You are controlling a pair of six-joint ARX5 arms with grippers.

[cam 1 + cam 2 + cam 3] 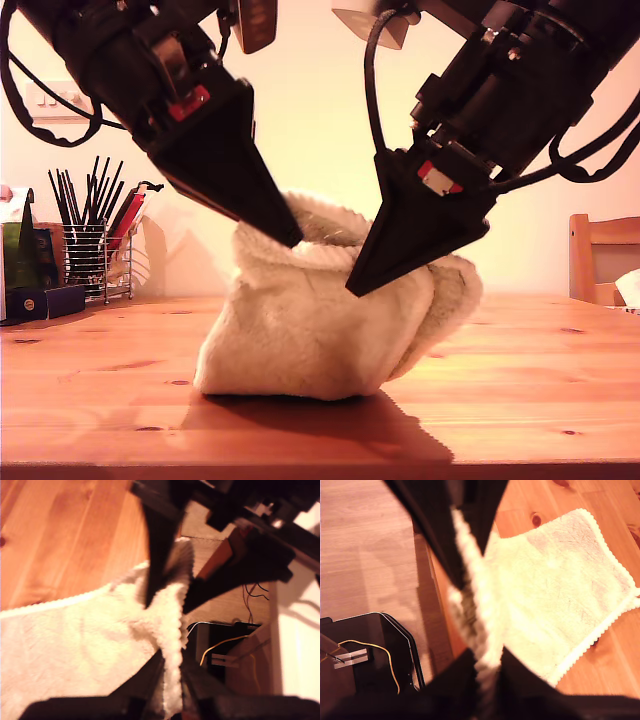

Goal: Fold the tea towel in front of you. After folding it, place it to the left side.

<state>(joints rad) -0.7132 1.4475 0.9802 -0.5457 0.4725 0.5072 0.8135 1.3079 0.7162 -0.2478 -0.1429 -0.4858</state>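
The tea towel [300, 330] is cream-white fluffy cloth, bunched and lifted in the middle of the wooden table [100, 400], with its lower part still resting on the wood. My first gripper [171, 666] is shut on a gathered edge of the tea towel [75, 650]. My second gripper [486, 652] is shut on a corded edge of the tea towel [555, 595]. In the exterior view one arm's gripper [287, 234] pinches the cloth from that view's left and the other arm's gripper [358, 288] from its right, tips close together. The wrist views do not show which arm is which.
A wire holder of black sticks [90, 250] and dark boxes [25, 285] stand at the exterior view's far left. A wooden chair [600, 255] is at its right. Off the table's edge, a black box with a yellow wire [365, 655] sits on the floor.
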